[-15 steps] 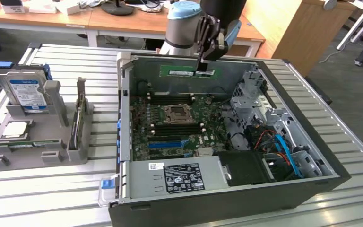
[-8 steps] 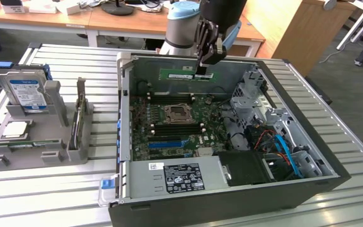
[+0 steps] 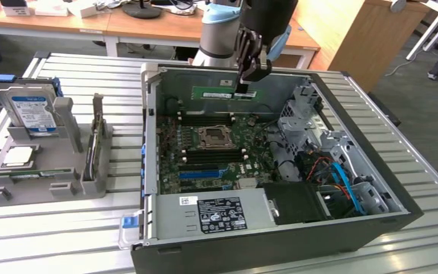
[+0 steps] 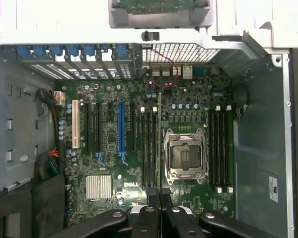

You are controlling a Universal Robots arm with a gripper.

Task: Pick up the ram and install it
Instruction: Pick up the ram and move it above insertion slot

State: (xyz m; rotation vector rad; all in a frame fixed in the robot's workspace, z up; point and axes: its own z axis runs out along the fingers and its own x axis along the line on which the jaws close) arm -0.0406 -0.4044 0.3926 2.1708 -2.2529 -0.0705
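The jaws are pinching nearly closed on the ram (image 3: 215, 93), gripping the green stick at its upper edge near one end. The gripper (image 3: 242, 87) is pointing straight down, with the arm (image 3: 220, 25) reaching in from the far side of the open computer case (image 3: 280, 245). The ram is hanging level above the motherboard (image 3: 203, 162), not yet seated. In the wrist view it is lining up edge-on over the memory slots (image 4: 148, 148) beside the processor socket (image 4: 185, 157).
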